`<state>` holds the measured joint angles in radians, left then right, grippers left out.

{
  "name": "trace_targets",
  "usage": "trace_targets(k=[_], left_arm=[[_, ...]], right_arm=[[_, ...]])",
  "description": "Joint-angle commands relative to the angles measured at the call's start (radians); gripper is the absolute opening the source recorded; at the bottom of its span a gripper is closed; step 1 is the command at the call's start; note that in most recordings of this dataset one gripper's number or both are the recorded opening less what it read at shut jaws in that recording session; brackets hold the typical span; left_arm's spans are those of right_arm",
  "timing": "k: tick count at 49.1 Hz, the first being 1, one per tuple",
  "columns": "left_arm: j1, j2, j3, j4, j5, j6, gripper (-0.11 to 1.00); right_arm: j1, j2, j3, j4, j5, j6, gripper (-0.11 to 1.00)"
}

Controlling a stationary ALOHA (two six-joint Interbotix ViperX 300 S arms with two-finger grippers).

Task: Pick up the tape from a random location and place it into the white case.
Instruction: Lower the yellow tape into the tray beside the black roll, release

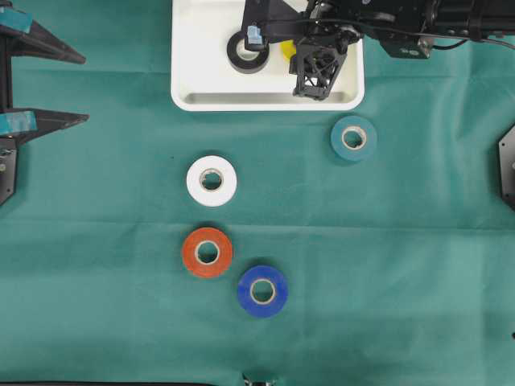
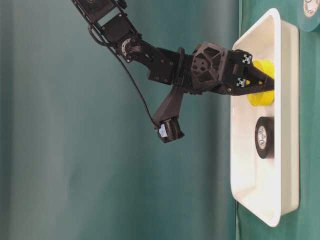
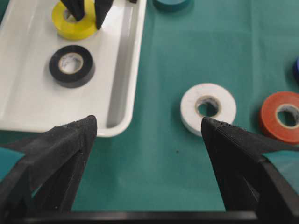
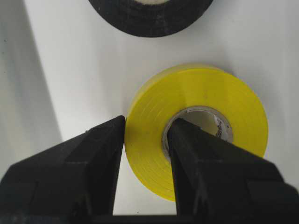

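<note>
The white case point(image 1: 265, 100) lies at the table's far middle. A yellow tape roll point(image 4: 205, 93) sits low inside it, next to a black roll point(image 1: 248, 52). My right gripper point(image 4: 147, 123) is shut on the yellow tape point(image 2: 261, 97), one finger against its outer wall and the other in its core. Over the left edge of the green cloth, my left gripper point(image 1: 76, 87) stands wide open with nothing in it. Its wrist view shows cloth, the case's corner and the white roll's edge between the fingertips point(image 3: 88, 122).
Loose rolls lie on the green cloth: white point(image 1: 212, 180), orange point(image 1: 207, 252), blue point(image 1: 262, 291) and teal point(image 1: 353, 137), the teal one just in front of the case's right end. The right arm reaches over the case's right half.
</note>
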<state>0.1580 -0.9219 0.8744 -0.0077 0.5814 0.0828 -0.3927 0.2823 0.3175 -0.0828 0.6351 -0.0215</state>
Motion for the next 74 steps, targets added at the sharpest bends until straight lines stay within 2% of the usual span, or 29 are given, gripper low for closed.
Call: trace_targets(k=[1,43,45,53,55,74], left_arm=[[0.003,0.006,-0.014,0.0,-0.011,-0.002,0.98],[0.003,0.006,-0.014,-0.002,-0.011,-0.002,0.98],[0.003,0.006,-0.014,0.0,-0.011,-0.002,0.98],[0.003,0.006,-0.014,0.0,-0.011,-0.002,0.98],[0.003,0.006,-0.012,0.0,-0.011,-0.002,0.98],[0.003,0.006,-0.012,-0.002,-0.011,-0.002,0.98]], right_arm=[[-0.005,-0.017,-0.006,0.0,-0.011,0.0,0.32],[-0.005,-0.017,-0.005,0.002,-0.017,0.002,0.32],[-0.005,-0.017,-0.005,0.002,-0.017,0.005,0.37],[-0.002,-0.018,-0.005,-0.003,-0.023,0.003,0.84],[-0.003,-0.02,-0.005,-0.003,-0.025,0.006,0.9],[-0.002,-0.029,-0.003,-0.003,-0.031,0.009,0.9]])
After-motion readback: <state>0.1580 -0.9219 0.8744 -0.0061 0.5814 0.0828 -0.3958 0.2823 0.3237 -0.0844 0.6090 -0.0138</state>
